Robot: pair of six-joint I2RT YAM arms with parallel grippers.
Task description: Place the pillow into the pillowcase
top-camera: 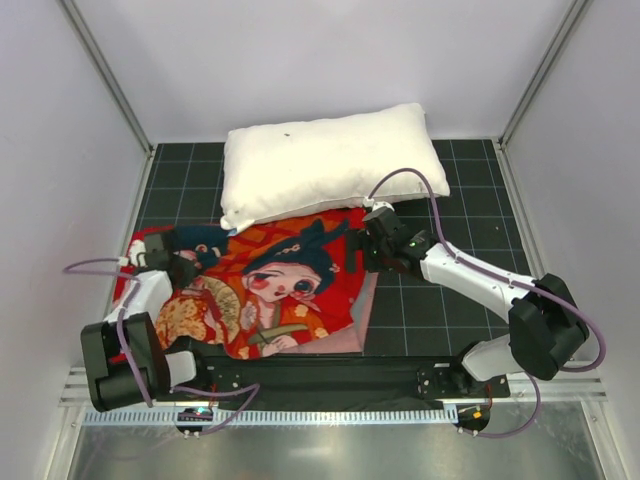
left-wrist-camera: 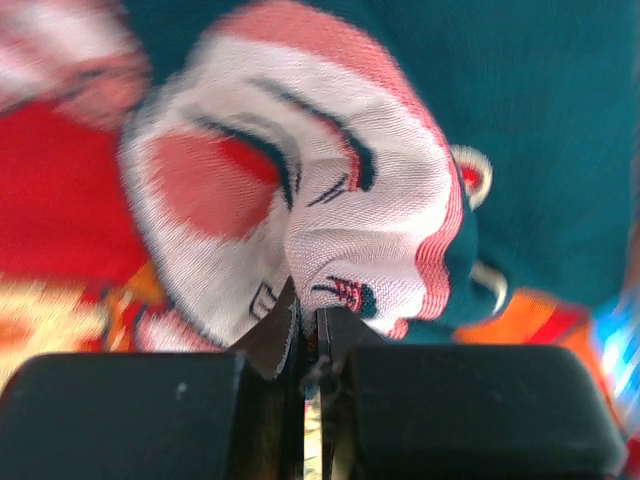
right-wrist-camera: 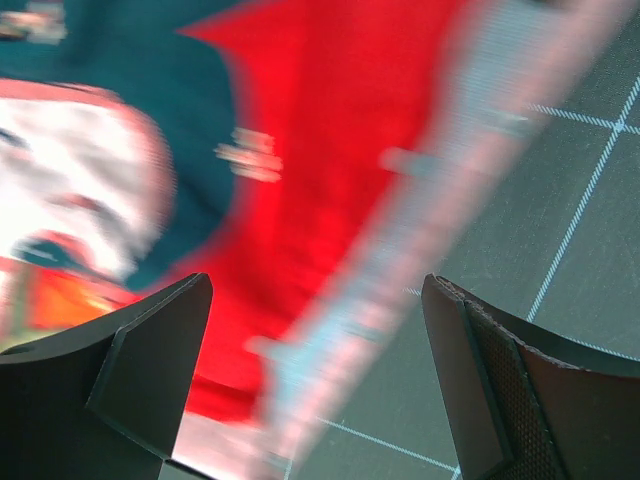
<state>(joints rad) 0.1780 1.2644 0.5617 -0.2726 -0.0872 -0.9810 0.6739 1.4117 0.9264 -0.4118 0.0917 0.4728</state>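
Note:
The white pillow (top-camera: 320, 160) lies across the back of the mat, its front edge overlapping the top of the pillowcase (top-camera: 270, 290). The red printed pillowcase is spread flat in front of it. My left gripper (top-camera: 186, 266) is at the case's left part, shut on a raised fold of the fabric. In the left wrist view the jaws (left-wrist-camera: 308, 318) pinch the cloth (left-wrist-camera: 330, 150) where a printed face bunches up. My right gripper (top-camera: 360, 250) hangs open over the case's right edge. In the right wrist view its fingers (right-wrist-camera: 318, 300) straddle the pale hem (right-wrist-camera: 400, 260), touching nothing.
A black gridded mat (top-camera: 440, 300) covers the floor, with bare squares to the right of the case. White walls and metal posts (top-camera: 105, 75) close in the back and sides. A metal rail (top-camera: 330, 385) carries both arm bases along the near edge.

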